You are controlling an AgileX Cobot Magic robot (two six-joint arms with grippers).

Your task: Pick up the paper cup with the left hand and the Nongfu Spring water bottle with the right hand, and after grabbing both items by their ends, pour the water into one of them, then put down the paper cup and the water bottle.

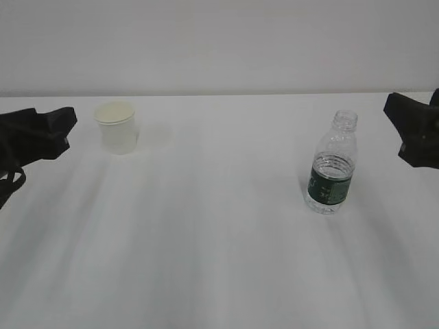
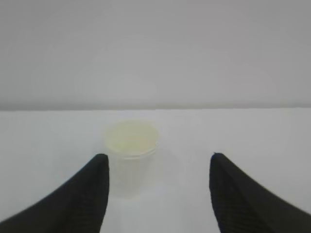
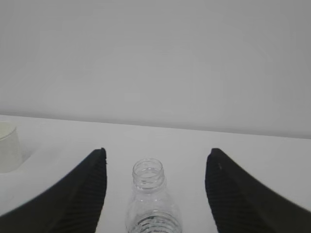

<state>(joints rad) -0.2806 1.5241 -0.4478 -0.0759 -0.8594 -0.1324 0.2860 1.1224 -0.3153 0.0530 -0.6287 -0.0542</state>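
Note:
The white paper cup [image 1: 116,127] stands upright at the far left of the table, its cream inside showing. My left gripper [image 1: 67,125] hovers just left of it, open and holding nothing. From the left wrist, the cup [image 2: 131,145] stands beyond the open gripper [image 2: 158,158], closer to the left finger [image 2: 90,194]. The uncapped Nongfu Spring water bottle [image 1: 333,164], clear with a dark green label, stands upright at the right. My right gripper [image 1: 392,113] hangs open to its right. In the right wrist view the bottle's neck [image 3: 148,174] lies between the spread fingers of this gripper [image 3: 158,153], apart from both. The water cannot be made out.
The white table [image 1: 219,240] runs back to a plain pale wall [image 1: 219,41]. The cup [image 3: 8,148] also shows at the left edge of the right wrist view. Nothing else stands on the table between cup and bottle.

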